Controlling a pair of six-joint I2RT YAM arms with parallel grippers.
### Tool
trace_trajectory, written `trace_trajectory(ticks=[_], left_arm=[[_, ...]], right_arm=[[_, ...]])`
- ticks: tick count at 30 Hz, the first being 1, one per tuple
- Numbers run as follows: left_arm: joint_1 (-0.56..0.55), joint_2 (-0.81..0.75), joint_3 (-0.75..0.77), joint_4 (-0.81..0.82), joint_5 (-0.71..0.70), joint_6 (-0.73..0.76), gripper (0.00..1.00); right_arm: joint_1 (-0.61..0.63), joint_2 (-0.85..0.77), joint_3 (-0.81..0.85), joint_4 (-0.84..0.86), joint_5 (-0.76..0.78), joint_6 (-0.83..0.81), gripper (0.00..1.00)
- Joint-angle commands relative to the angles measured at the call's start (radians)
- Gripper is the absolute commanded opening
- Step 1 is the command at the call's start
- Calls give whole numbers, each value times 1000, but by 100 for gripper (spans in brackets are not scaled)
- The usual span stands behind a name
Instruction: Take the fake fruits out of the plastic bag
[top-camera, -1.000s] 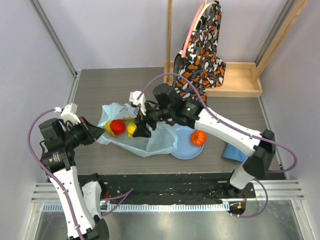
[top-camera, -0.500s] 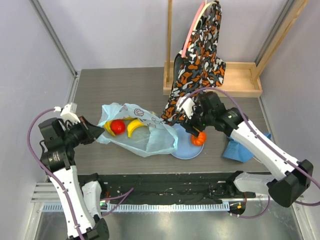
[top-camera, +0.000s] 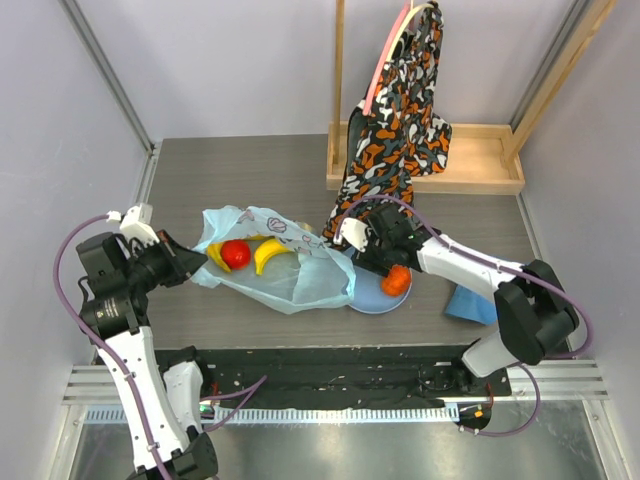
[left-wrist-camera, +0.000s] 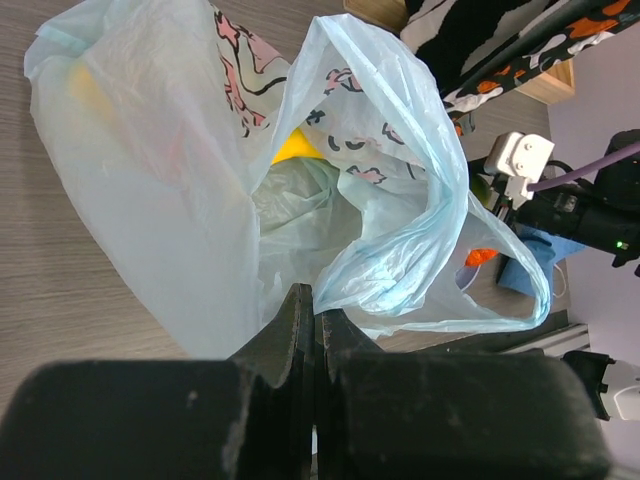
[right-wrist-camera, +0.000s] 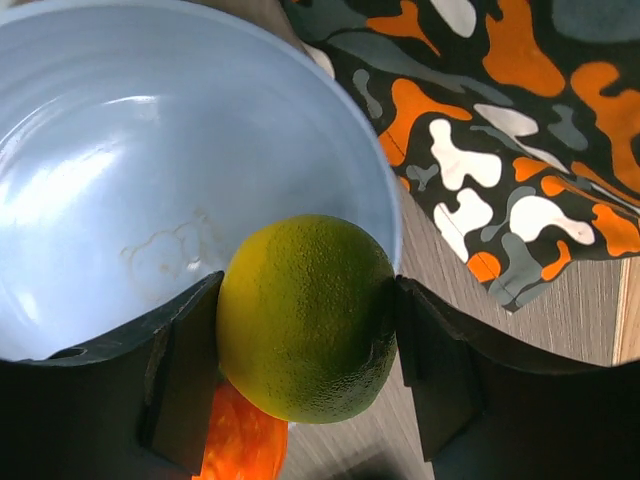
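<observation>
Plastic, pebbly and round, the green fruit (right-wrist-camera: 305, 310) sat pinched between the two fingers of my right gripper (right-wrist-camera: 305, 345), which stood spread wide around it. A second before, that gripper had been at the mouth of the plastic bag (left-wrist-camera: 150, 180). Now it had swung across and come down low over the pale-blue plate (right-wrist-camera: 120, 150), which lay by the near edge of the tabletop (top-camera: 220, 170), right of the middle. The orange fruit (right-wrist-camera: 245, 440) already lay on the plate, just under the green one; I could not tell whether they touched. A patterned cloth (right-wrist-camera: 520, 130) hung just past the plate's far rim.

My left gripper (left-wrist-camera: 313, 330), pressed together on a fold of the bag, had not moved and held the bag near the tabletop's left edge. Inside it, the banana bunch (top-camera: 265, 255) and the red fruit (top-camera: 235, 253) lay side by side.

I judged the job about half done: the green fruit only needed letting go, and two were left to fetch.
</observation>
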Motion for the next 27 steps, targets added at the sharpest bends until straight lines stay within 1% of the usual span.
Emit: trace_trajectory(ticks=[1,3,7,9,11,12,13,15,17,19,22,27], left_arm=[[21,-6,29,12,3,3,0],[22,-6,25,11,3,2,0],[25,0,29,14,8,3,0],[24,3,28,17,12,3,0],[24,4,23,27,15,-2,0],[25,6,19,32,17,-3,0],[25,6,17,35,21,-8,0],[24,7,17,44,26,-9,0],[24,10,20,48,31,-8,0],[25,12,20,49,37,-9,0],[24,10,17,61,41,-14,0],[24,-5,-1,81,44,-32,0]], right_arm=[[0,34,3,120,42,-38,40],[0,34,-18,137,45,-54,42],[0,26,-60,143,79,-76,43],[1,14,-67,142,106,-76,47],[0,10,-77,137,116,-74,54],[3,10,-78,124,122,-70,61],[2,8,-77,120,129,-62,64],[3,7,-64,79,139,-32,70],[2,-7,-31,45,131,-7,73],[3,-30,12,-28,99,24,77],[2,-52,55,-108,74,62,79],[2,-73,58,-182,97,84,80]])
